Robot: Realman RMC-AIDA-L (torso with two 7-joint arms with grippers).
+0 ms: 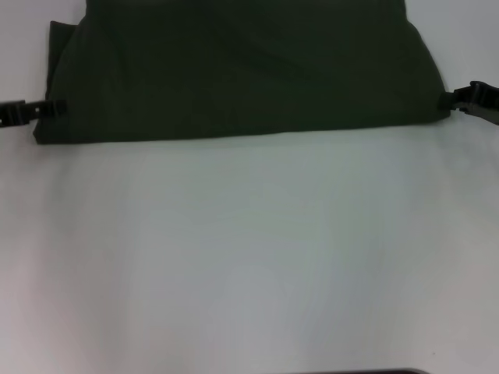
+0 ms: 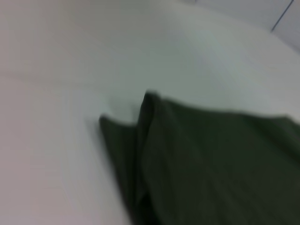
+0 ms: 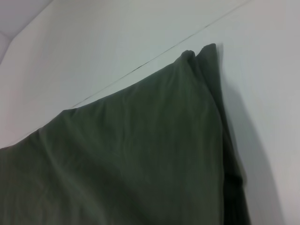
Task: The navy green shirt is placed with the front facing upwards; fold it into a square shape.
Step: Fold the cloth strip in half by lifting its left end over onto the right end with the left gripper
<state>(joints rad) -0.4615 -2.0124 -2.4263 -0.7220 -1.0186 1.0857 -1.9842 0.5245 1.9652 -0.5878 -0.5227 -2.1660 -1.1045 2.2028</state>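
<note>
The navy green shirt (image 1: 242, 70) lies across the far part of the white table, folded, with a plain green face up and no lettering showing. Its near edge runs straight from side to side. My left gripper (image 1: 53, 107) comes in from the left and is open at the shirt's left edge near the near corner. My right gripper (image 1: 451, 100) comes in from the right, shut on the right corner, where the cloth tapers to its tips. The left wrist view shows a layered corner of the shirt (image 2: 197, 159). The right wrist view shows the other corner of the shirt (image 3: 140, 150).
The white table (image 1: 249, 257) stretches bare from the shirt's near edge to the front. A thin seam line in the tabletop (image 3: 154, 58) runs behind the shirt in the right wrist view. A dark strip (image 1: 390, 372) shows at the table's front edge.
</note>
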